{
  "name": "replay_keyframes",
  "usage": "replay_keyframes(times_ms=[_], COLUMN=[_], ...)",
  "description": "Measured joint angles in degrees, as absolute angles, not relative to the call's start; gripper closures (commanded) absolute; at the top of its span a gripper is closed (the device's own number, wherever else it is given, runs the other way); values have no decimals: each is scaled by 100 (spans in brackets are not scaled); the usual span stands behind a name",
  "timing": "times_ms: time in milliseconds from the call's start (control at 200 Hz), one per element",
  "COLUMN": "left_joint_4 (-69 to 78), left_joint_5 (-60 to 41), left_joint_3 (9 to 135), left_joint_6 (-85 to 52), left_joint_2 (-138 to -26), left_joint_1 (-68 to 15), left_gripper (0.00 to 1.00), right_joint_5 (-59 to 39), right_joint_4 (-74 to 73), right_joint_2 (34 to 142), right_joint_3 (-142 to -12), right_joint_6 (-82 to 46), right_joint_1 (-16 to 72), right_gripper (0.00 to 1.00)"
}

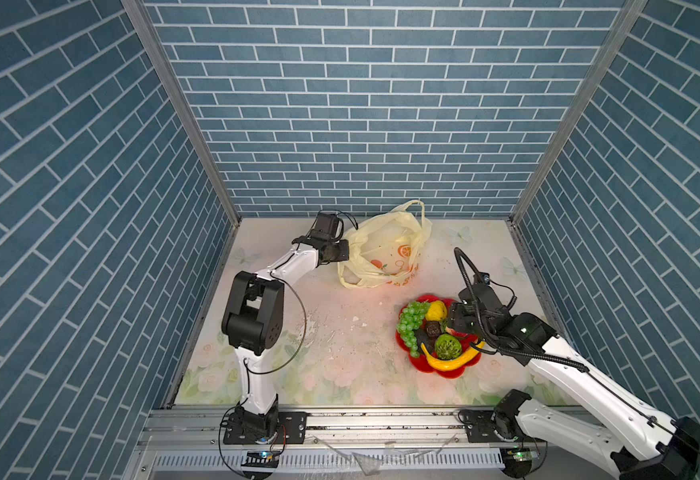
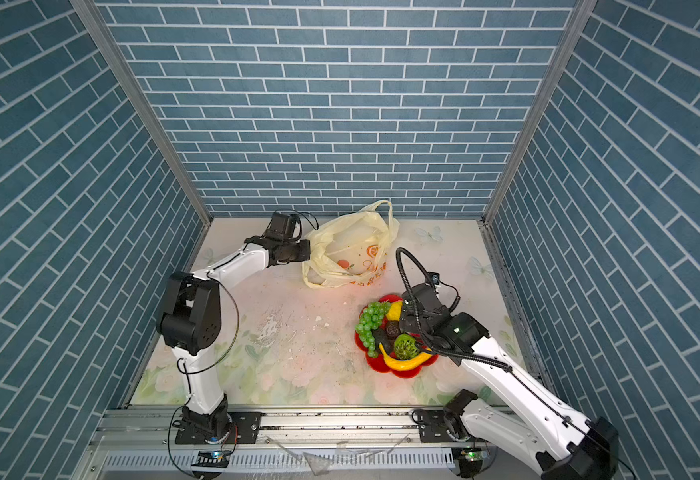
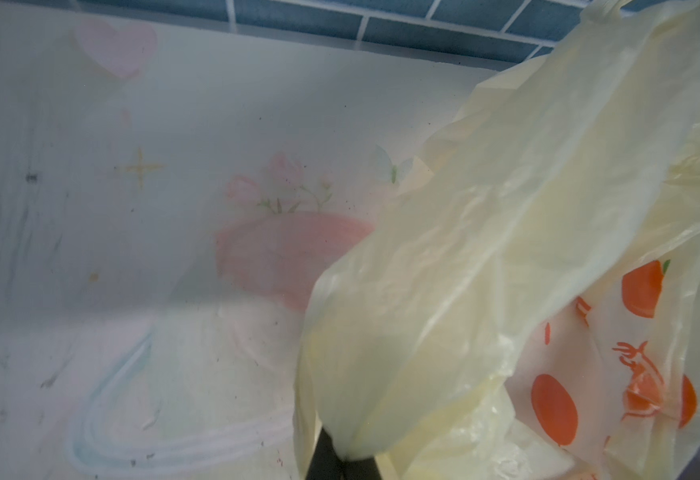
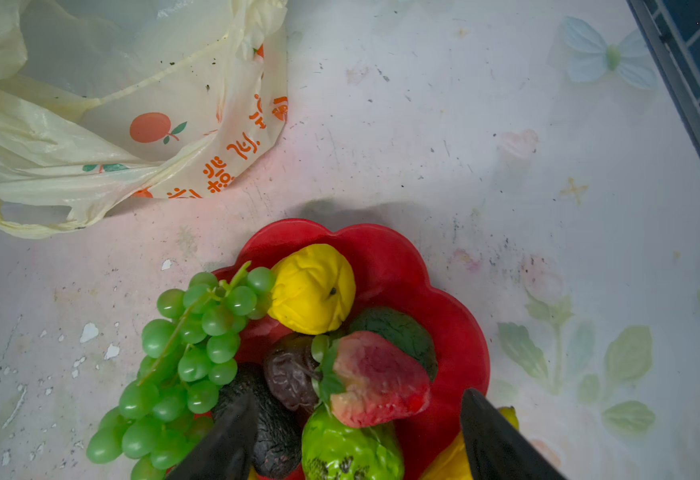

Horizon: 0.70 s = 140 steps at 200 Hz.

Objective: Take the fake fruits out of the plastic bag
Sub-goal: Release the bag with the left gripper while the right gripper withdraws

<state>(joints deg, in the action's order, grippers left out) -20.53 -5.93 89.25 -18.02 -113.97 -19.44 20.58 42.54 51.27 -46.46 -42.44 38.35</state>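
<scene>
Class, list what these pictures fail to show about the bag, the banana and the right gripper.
Plastic bag: whether anything is left inside; its folds hide the corners in both top views, and outer film fills the left wrist view.
Banana: in the right wrist view, cut by the frame edge and covered by a finger of the open right gripper.
That gripper's fingertips: in both top views, under its own wrist.

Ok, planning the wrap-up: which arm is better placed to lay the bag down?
Left: the left end effector pinches the plastic bag; the right end effector hangs open over the strawberry on the plate.
</scene>
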Motion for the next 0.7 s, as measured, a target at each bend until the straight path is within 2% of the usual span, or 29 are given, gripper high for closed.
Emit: replay_keyframes(times_ms=[115,220,375,480,595,700], left_joint_4=[-2659,-3205,-3795,-3826,-3861,-3730], left_joint_5=[-362,-119,231,375,445,493], left_joint_3=[9577,9870,9961,9445,8967,8875], left_joint_6=[-1702,-1594,-1717,-1922,-2097,-2182], left_joint_2=[-11714,-11751,-11561,-10934,-10160,-9948], left_joint_1=[-1975,-1990,-2058,-2154,-2217,-2215], left_gripper=[40,23,11,3,1,1], right_joint_5=[1914,1833,1839,1844,1702,1446], right_joint_4=[4296,4366,4554,4591,4589,4587], right_joint_2=[4584,4119,3697,3564,3435,3288], right_joint_3=[-4359,-4088,-3830,-3719,-3476,-3208], right_joint_6=[-4550,-4823,-5109,-5225,-5345,-5496], right_joint_1=[3489,3229,2956,2764,2443,2084], right_gripper=[16,15,11,8,6,5])
